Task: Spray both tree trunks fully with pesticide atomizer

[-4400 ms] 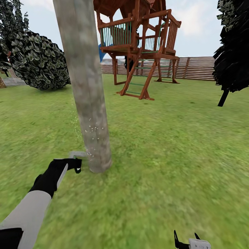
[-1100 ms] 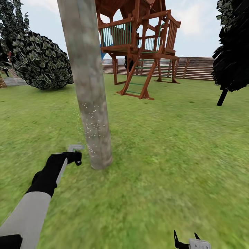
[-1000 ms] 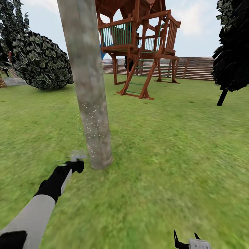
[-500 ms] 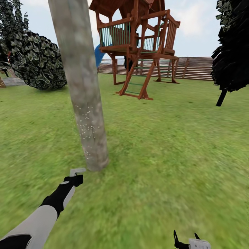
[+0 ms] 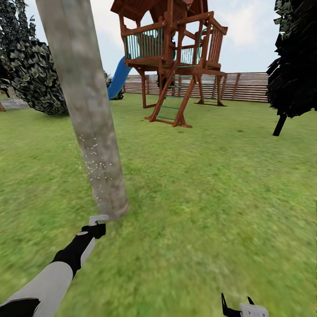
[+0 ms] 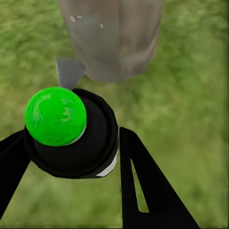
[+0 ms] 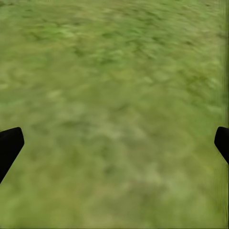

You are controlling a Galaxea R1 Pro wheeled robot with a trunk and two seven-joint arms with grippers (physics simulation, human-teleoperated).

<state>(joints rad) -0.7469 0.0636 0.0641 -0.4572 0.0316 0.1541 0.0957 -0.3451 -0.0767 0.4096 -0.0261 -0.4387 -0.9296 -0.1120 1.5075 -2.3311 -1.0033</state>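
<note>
A thick pale grey-beige tree trunk rises from the garden lawn at left of the head view, flecked with white droplets low down. My left gripper hangs just in front of its base, shut on the pesticide atomizer, a black bottle with a green ball cap and a grey nozzle pointing at the tree trunk. The atomizer's grey nozzle nearly touches the trunk's foot. My right gripper sits low at the frame's bottom edge, open over bare grass, its fingertips wide apart.
A brown wooden play tower with a blue slide stands behind the trunk. A slatted fence closes the far side. A leafy bush is at left, a black conifer at right. Open lawn spreads right of the trunk.
The camera has shifted, so the trunk sits further left and the slide shows. My left arm has dropped lower and drawn back toward me, the atomizer still in it.
</note>
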